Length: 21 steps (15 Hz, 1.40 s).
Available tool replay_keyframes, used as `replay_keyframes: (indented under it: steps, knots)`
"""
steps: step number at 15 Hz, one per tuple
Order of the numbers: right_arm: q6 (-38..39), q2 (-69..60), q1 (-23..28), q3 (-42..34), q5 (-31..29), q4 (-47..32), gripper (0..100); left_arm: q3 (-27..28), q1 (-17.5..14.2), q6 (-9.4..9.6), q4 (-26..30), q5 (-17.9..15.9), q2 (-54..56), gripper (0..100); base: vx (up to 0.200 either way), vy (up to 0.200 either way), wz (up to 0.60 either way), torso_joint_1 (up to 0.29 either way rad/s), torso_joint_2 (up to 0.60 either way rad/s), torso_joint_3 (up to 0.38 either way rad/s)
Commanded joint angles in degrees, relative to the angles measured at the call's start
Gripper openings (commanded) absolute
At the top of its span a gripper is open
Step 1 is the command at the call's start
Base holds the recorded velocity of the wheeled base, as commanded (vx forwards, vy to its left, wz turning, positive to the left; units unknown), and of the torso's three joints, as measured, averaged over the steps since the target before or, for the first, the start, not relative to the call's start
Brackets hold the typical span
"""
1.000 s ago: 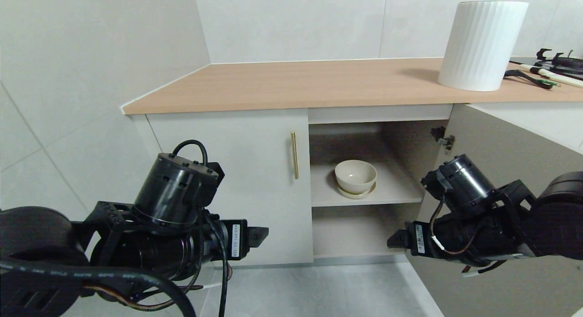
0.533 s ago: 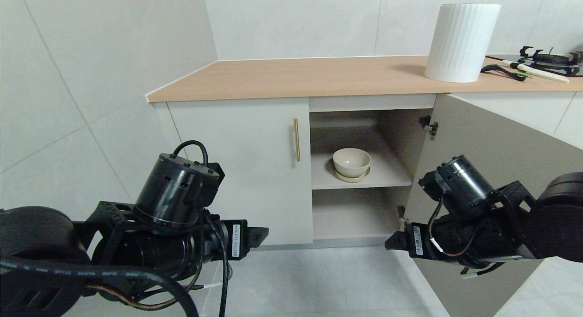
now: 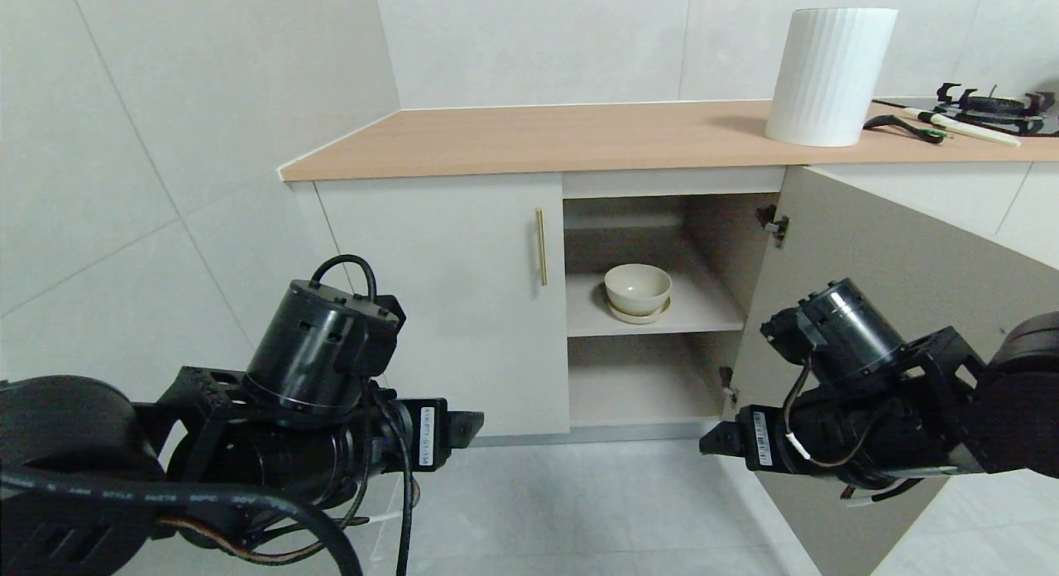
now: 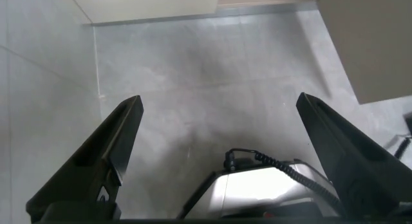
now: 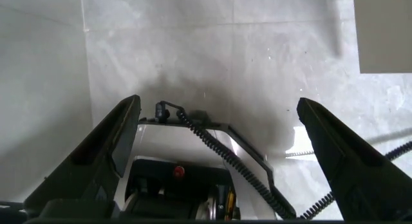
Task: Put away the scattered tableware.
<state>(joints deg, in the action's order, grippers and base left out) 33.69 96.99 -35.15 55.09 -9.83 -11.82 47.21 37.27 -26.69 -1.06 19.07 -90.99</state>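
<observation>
Camera has pulled back over the last second. The whole head view shifted, so the cabinet (image 3: pixel 670 181) reads smaller and farther. I see no change among the things themselves, and both arms sit at the same low, near spots in frame.

Left gripper (image 4: pixel 219 114): jaws spread wide, nothing between them, bare floor (image 4: pixel 212 63) beyond. Right gripper (image 5: pixel 219 114): same, wide apart and empty.

Bowl (image 3: pixel 637 286) — cream, upright, on a saucer (image 3: pixel 637 315) on the upper shelf (image 3: pixel 711 311) inside the cabinet, well apart from both grippers. Lower shelf (image 3: pixel 629 386) sits below it.

Around: closed door (image 3: pixel 447 303) on the left with a brass handle (image 3: pixel 540 247). The open door (image 3: pixel 893 270) is swung out to the near right, standing just behind the right arm. Countertop (image 3: pixel 538 137) runs above, with a white ribbed container (image 3: pixel 830 75) upright toward its right end. Some utensils (image 3: pixel 951 127) and a stove burner (image 3: pixel 993 104) lie farther right.

Hard to see:
- The saucer is mostly covered by the bowl — only its rim shows.
- The right arm covers the open door's lower part.
- The door's edge cuts off the right end of the lower shelf.
- The stove burner is clipped by the frame edge.
- I can't tell what the utensils are.
</observation>
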Motion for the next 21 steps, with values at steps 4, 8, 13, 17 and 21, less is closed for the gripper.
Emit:
replay_keyframes:
  steps: [4,8,13,17,21]
  knots:
    - [-3.28,-4.97,0.52,0.11,2.35,-5.14,100,0.07,-0.26,-0.12,-0.08,0.01,0.02,100,0.000,-0.200,0.00,0.007,0.00,0.002]
    - [-11.19,-11.47,1.57,0.19,6.40,-12.96,100,0.07,-0.53,-0.12,0.01,0.01,0.11,100,0.000,-0.200,0.00,0.000,0.00,0.002]
    - [-17.96,-14.02,3.68,6.79,6.22,-34.67,100,-0.19,-0.62,-0.03,0.01,0.01,0.20,100,0.000,-0.120,0.00,0.000,0.00,0.000]
    - [-18.93,-11.03,14.67,13.29,4.64,-43.28,100,-0.10,-0.97,-0.03,-0.08,0.01,0.20,100,0.000,0.000,0.00,0.000,0.00,0.000]
    - [-23.50,-7.87,30.14,17.24,1.56,-42.76,100,-0.02,-1.41,-0.03,-0.08,0.01,0.20,100,0.000,0.000,0.00,0.000,0.00,0.000]
